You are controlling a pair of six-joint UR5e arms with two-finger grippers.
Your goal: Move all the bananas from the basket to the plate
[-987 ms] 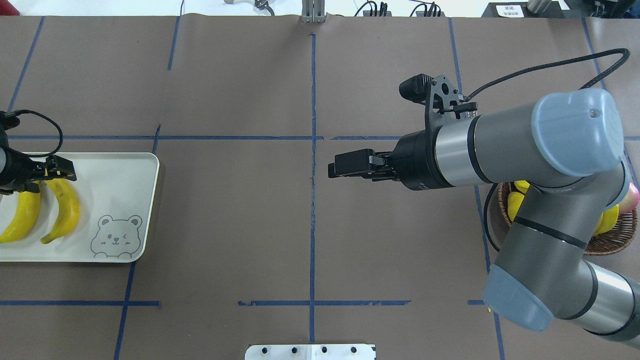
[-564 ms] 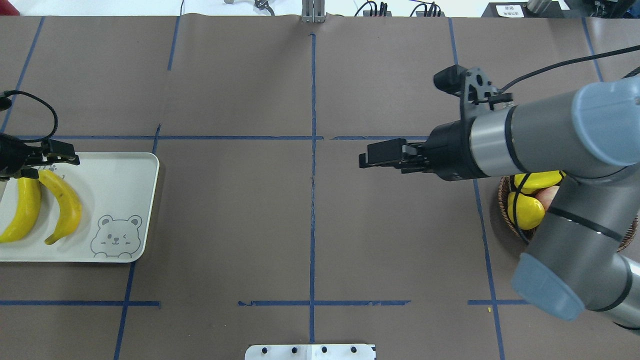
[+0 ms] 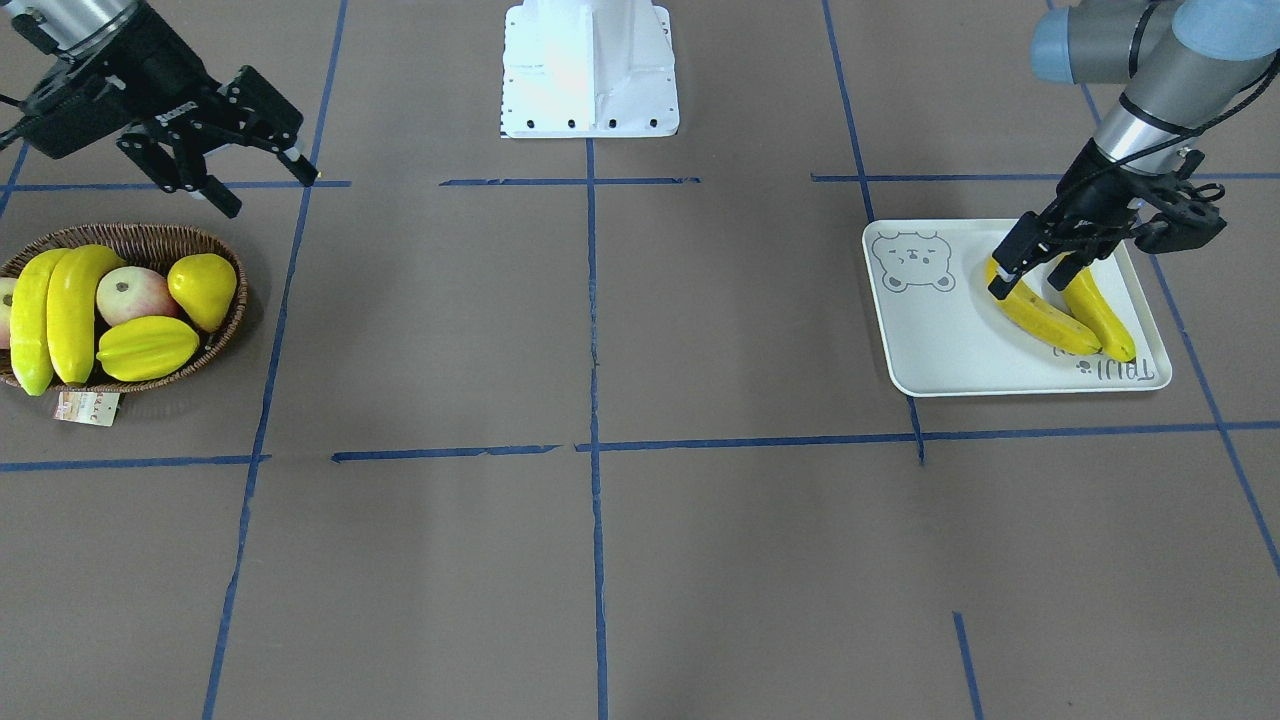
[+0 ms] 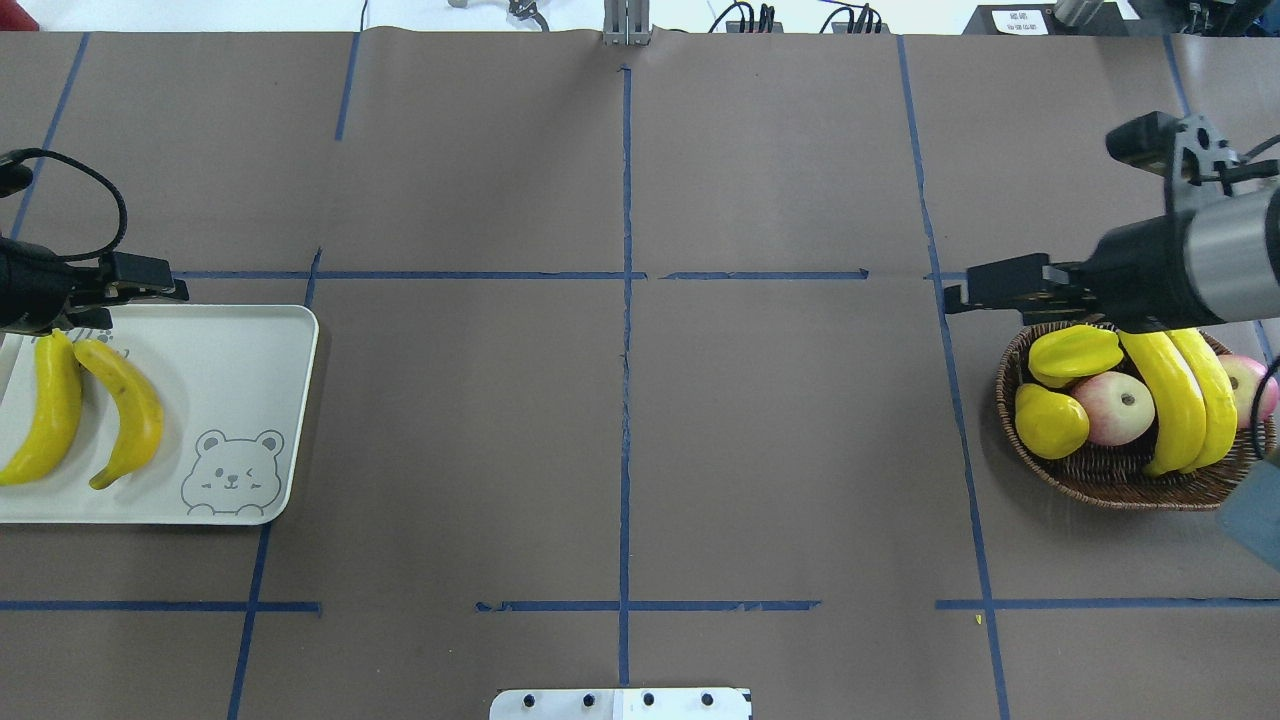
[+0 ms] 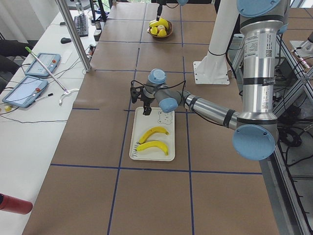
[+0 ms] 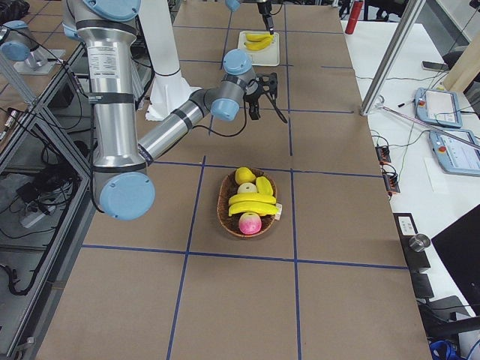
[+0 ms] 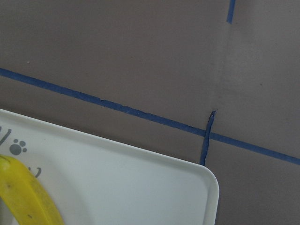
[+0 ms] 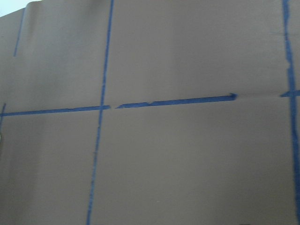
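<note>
— What covered the bench (image 4: 780,450)?
— Brown paper, crossed by blue tape lines (image 4: 625,350) in a grid.
— And beside it?
— At nine o'clock in the left-end view stood a white side table (image 5: 24,142) with two tablets (image 5: 43,64) and a keyboard (image 5: 80,24).

The brown table (image 4: 780,450), gridded with blue tape (image 4: 625,400), carries a white plate (image 4: 250,400) and a wicker basket (image 4: 1110,482).

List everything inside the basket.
In the basket: two bananas, a starfruit, a pear, an apple, and a second pink fruit partly hidden behind the bananas. Anything beneath them is covered.
</note>
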